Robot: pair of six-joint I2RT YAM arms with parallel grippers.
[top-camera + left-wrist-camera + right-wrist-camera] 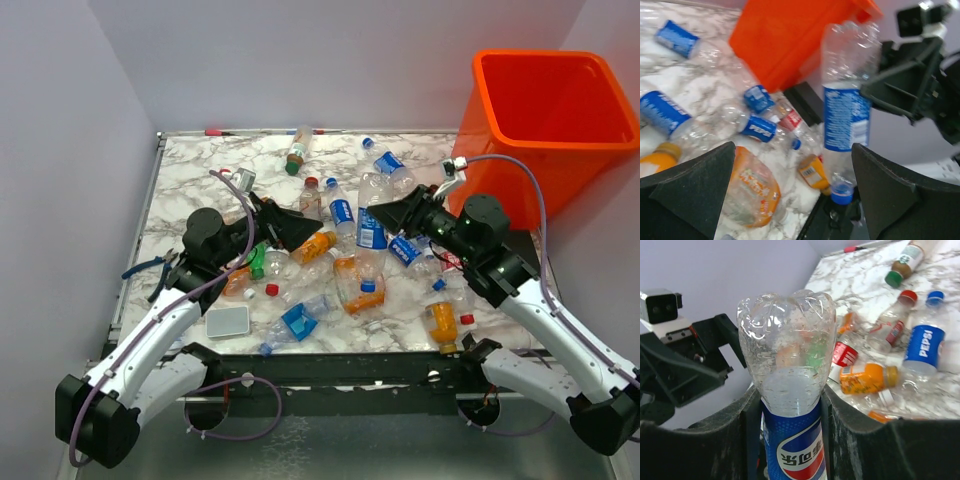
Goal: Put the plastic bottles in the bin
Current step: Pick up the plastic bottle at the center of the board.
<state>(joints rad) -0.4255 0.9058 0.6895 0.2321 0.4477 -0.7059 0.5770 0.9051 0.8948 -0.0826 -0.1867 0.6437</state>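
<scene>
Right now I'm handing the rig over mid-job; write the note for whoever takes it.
Left gripper: open, holding nothing, over the pile of bottles.
Right gripper: shut on a Pepsi bottle, held cap down.
Bin: far right of the table; no bottle shows in the part of its inside that is visible.
Done: one bottle picked up.
Left: drop it in the bin, then move the many others off the table.

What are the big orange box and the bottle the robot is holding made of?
The box looks like smooth, shiny orange plastic. The bottle in the right gripper looks like thin clear plastic: see-through, crinkled, with a blue label.
</scene>
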